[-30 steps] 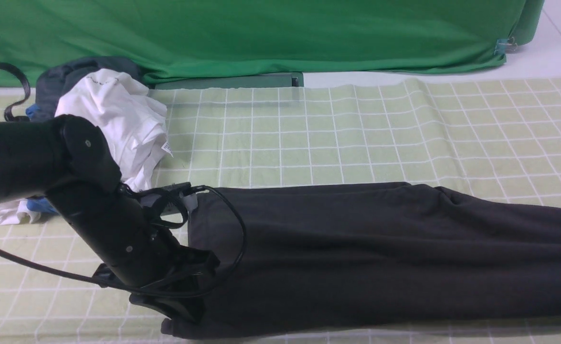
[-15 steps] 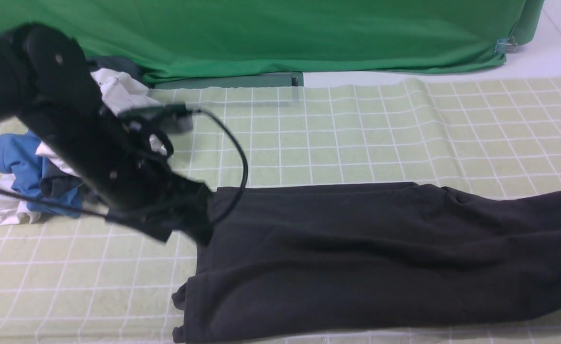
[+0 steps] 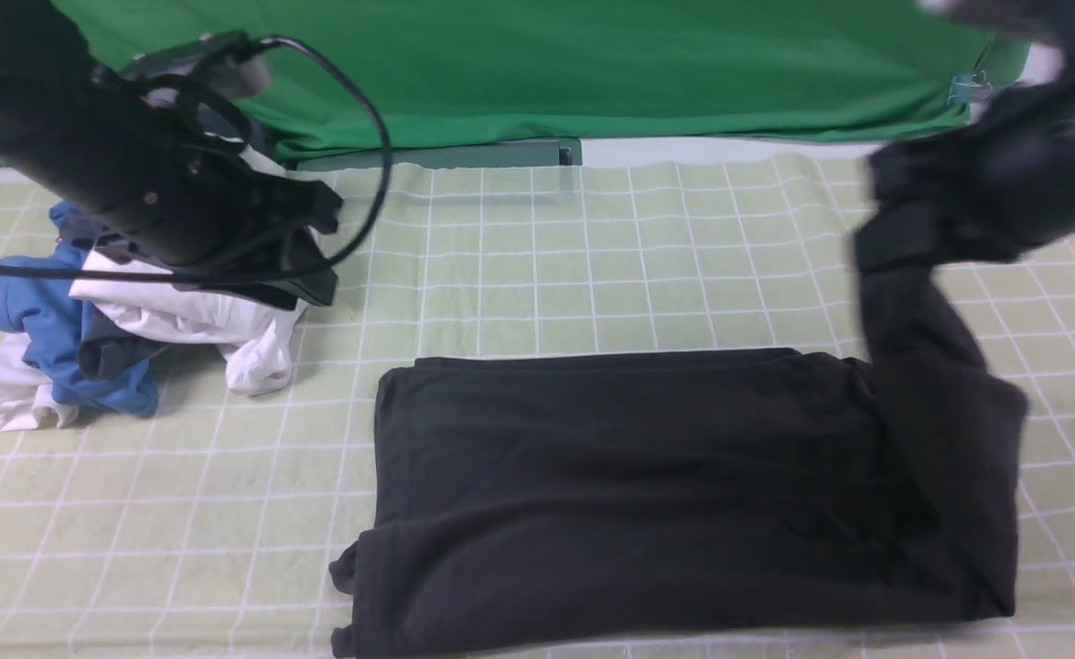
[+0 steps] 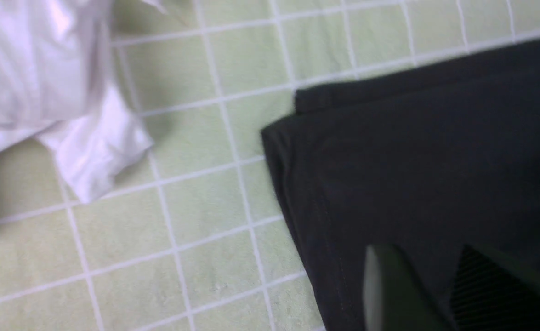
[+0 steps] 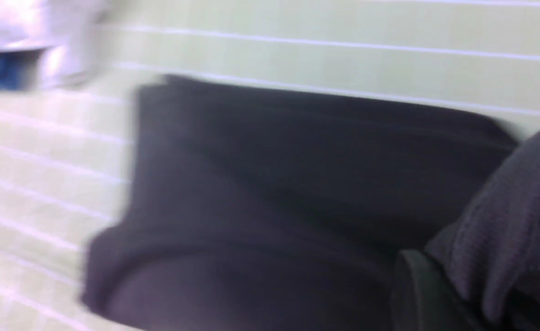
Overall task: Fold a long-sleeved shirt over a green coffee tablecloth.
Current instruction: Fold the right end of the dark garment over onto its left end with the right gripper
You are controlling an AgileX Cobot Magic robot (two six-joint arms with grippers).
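Shirt in black, long-sleeved and folded into a broad band, lies across the near half of the green coffee tablecloth, a pale yellow-green cloth ruled with thin white lines that covers the desk. In the front view the garment's left edge sits flat, with a small bunched corner at the near side. Its right end is raised off the cloth and hangs in a dark fold from the right pincer, which is blurred in that view and is clamped on the fabric above the desk's right side. The right wrist view, also blurred, shows ribbed black cloth bunched against one dark finger, with the flat part of the garment spread beyond.

The left arm is lifted over the far left of the desk, above a heap of clothes: a white shirt, a blue garment and something dark grey among them. The left pincer holds nothing, and the pictures do not settle how wide its jaws stand. The left wrist view shows its dark fingers over the black shirt's corner, clear of it. A plain deep green fabric hangs along the back.
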